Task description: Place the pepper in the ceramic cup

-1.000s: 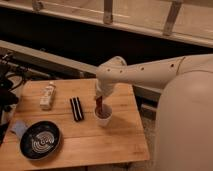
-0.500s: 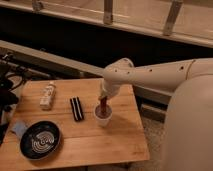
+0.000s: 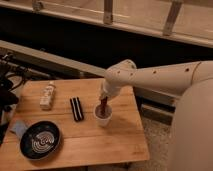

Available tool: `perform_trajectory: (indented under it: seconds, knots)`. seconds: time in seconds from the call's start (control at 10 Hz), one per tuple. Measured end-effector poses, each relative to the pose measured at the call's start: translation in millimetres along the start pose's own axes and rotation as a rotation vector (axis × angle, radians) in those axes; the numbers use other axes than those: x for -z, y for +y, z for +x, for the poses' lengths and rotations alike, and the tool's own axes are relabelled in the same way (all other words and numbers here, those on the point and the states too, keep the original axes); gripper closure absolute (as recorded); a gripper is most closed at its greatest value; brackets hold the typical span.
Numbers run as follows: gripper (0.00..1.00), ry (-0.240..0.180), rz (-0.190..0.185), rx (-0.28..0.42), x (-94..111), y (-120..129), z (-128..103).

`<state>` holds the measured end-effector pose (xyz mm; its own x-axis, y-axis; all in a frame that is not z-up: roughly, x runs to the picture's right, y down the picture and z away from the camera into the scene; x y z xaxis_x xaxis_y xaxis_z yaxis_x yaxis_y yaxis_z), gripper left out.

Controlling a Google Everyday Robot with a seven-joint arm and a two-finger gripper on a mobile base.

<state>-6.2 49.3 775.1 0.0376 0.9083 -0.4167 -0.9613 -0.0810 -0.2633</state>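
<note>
Looking down on a pale wooden table [image 3: 85, 145] from the single camera view, the room behind it is dim: a dark wall band runs under a lighter ledge with metal railing posts [image 3: 108, 11], and speckled floor shows to the right of the table.

Taking the ceramic cup [image 3: 103, 115] as the landmark, it stands near the middle of the table, small and white. Just left of it lies a flat black bar-shaped object [image 3: 76, 109]; farther left, a pale packet [image 3: 48, 96]; toward the front left, a dark round plate [image 3: 40, 140] with lighter rings.

The pepper [image 3: 103, 106] is dark red and narrow, upright, its lower end inside the cup's mouth and its top rising toward the gripper [image 3: 104, 97]. The gripper hangs directly above the cup at the end of the white arm [image 3: 160, 77], which reaches in from the right. It appears to have let go of the pepper's top, though the contact is hard to make out.

Compared with half a second ago, the gripper has opened and shifted slightly to the right; the other things have not shifted.
</note>
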Motion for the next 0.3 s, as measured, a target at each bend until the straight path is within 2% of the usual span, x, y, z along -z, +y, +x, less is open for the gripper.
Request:
perform_trajectory:
  seconds: [0.3]
  knots:
    - [0.2,-0.02,-0.008,-0.003,3.2,1.2,-0.6]
